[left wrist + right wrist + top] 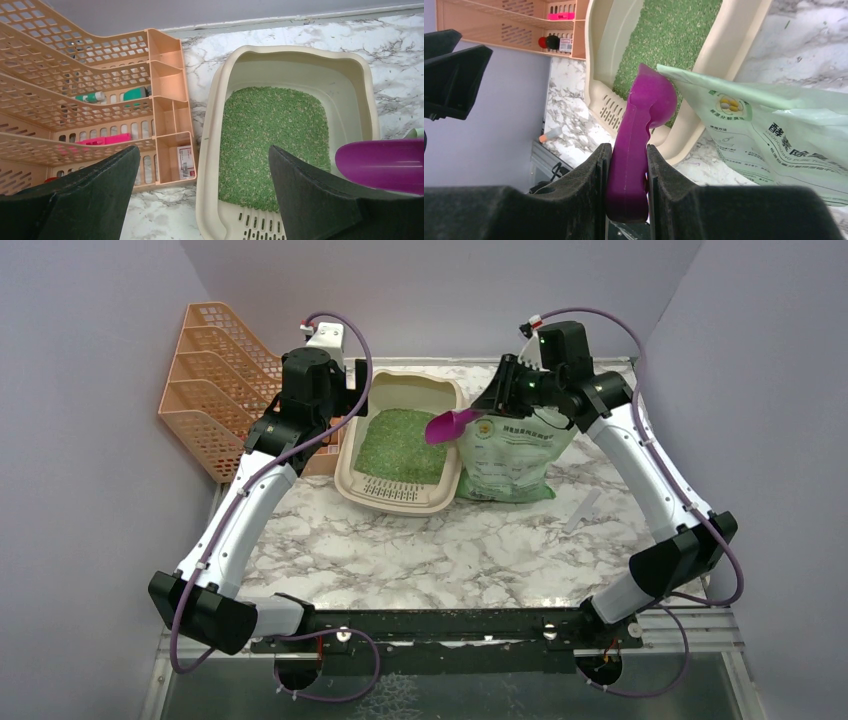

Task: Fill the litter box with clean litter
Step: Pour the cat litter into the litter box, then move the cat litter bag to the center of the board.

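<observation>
The beige plastic litter box (pixel 395 495), a rounded-rectangular tray, lies at the far middle of the marble-patterned tabletop (pixel 450 550). Its long axis runs far to near, with the slotted lip at the near end. Small green litter granules (pixel 400 440) cover most of its floor. The left wrist view shows a bare strip along the far wall, so I judge the filling part done.

Just right of the box, seemingly touching its right wall, stands the soft translucent green plastic bag (pixel 510 465) with dark print. The right claw (pixel 628 150) is clenched on the handle of a magenta plastic scoop (pixel 450 426). The scoop's long axis runs leftward from the claw, and its bowl sits at the box's right rim, beside the bag's top corner. Whether the bowl carries granules I cannot tell.

The left claw (pixel 202 150) is released, jaws wide, above the box's left rim, with the orange mesh file rack (pixel 215 390) just to its left.

The coming move turns on this: the box lies left of the scoop bowl and the bag right of it, and the right arm is nearer both. Tipping would call for the bowl to pass well over the rim first.
</observation>
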Available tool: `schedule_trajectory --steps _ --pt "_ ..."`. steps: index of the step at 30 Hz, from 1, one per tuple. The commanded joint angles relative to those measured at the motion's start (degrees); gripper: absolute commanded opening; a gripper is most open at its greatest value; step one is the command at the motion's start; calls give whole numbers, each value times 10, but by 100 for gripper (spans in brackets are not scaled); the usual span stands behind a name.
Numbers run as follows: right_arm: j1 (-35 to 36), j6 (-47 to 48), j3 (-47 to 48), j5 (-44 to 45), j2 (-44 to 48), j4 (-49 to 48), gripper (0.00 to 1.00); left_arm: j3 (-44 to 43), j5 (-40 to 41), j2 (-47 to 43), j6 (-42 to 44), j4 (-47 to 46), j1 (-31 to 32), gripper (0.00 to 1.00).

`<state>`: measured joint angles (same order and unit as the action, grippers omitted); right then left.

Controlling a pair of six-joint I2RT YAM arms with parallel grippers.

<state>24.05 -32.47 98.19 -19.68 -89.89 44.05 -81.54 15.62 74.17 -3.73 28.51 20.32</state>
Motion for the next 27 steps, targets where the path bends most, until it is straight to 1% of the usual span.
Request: schedule_trajectory --steps 1,7,9,12,14,16,19,20,21,24,27 --pt "20 45 66 51 -15 50 1 2 -21 3 -8 -14 -2 99" --pt "110 105 157 173 -74 89 1 3 -25 6 -9 -15 -2 99" --pt "125 109 164 224 -77 88 1 2 -25 5 -8 -15 -2 99" --pt "126 108 130 234 -37 37 1 1 -26 5 -7 -15 -2 99" --pt "126 107 87 232 8 -19 1 0 -35 6 -7 -16 -2 99" --pt "126 102 37 248 64 -77 1 -2 -61 10 -2 -19 -2 99" --pt "126 90 -36 330 152 -134 1 -3 -121 16 2 -31 -2 99" --pt "126 93 -56 357 179 -148 1 -3 -147 20 5 -35 -2 99" --pt "126 97 -71 389 201 -154 1 -4 -190 25 9 -42 -2 99" --pt "126 104 -90 482 248 -140 1 -13 -330 53 9 -65 -2 99" --pt "126 111 -88 542 270 -103 1 -25 -447 85 -3 -109 3 99"
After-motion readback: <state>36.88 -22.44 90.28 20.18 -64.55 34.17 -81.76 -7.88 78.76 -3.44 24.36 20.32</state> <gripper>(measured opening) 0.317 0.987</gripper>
